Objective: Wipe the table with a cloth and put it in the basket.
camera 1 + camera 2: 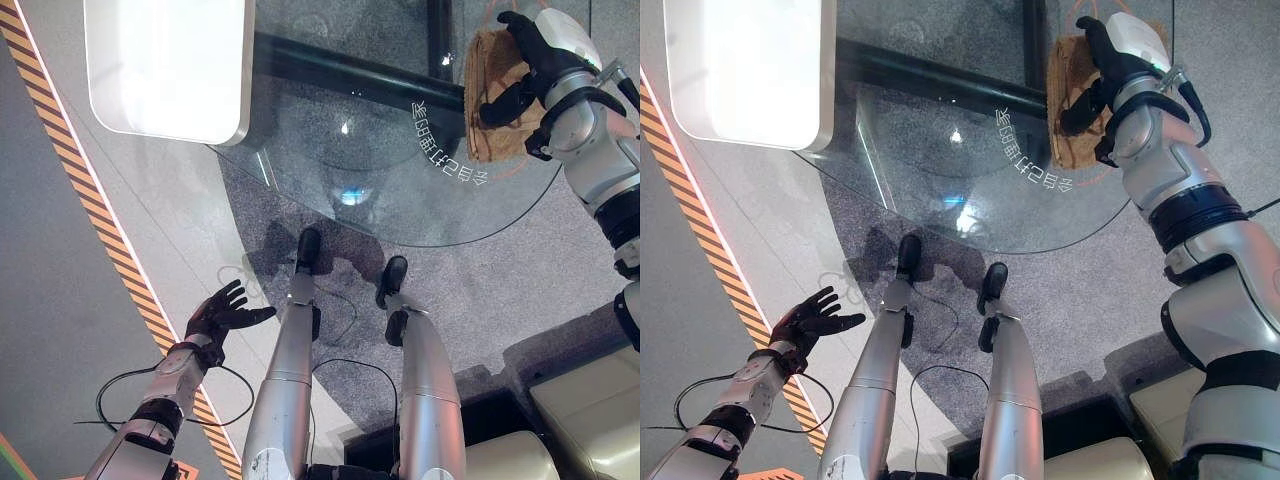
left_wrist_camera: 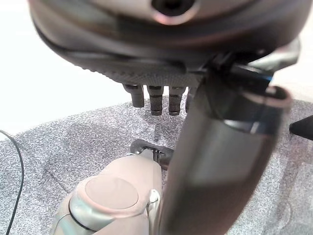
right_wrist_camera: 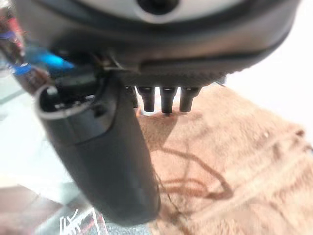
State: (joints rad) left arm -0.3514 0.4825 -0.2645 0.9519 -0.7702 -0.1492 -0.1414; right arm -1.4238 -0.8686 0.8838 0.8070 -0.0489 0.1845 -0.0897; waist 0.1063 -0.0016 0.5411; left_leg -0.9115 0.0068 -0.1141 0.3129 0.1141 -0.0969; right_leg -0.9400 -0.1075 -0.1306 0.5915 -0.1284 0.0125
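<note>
The right robot hand (image 1: 535, 62) is angled over the brown cloth (image 1: 490, 100), near the round edge of the glass counter (image 1: 400, 190). The left robot hand (image 1: 222, 315) hangs off the counter, fingers spread, holding nothing.

A white rounded panel (image 1: 165, 65) is seen at the upper left of the frame, glossy and brightly lit, its lower right corner overlapping the glass edge. A striped orange-and-black band (image 1: 100, 235) is laid diagonally across the floor from the upper left corner down toward the bottom centre. Grey speckled carpet (image 1: 500, 290) is seen right of the band, and a smooth grey floor (image 1: 50, 330) left of it. Cream cushioned blocks (image 1: 590, 400) are placed at the lower right corner, on a dark base.
</note>
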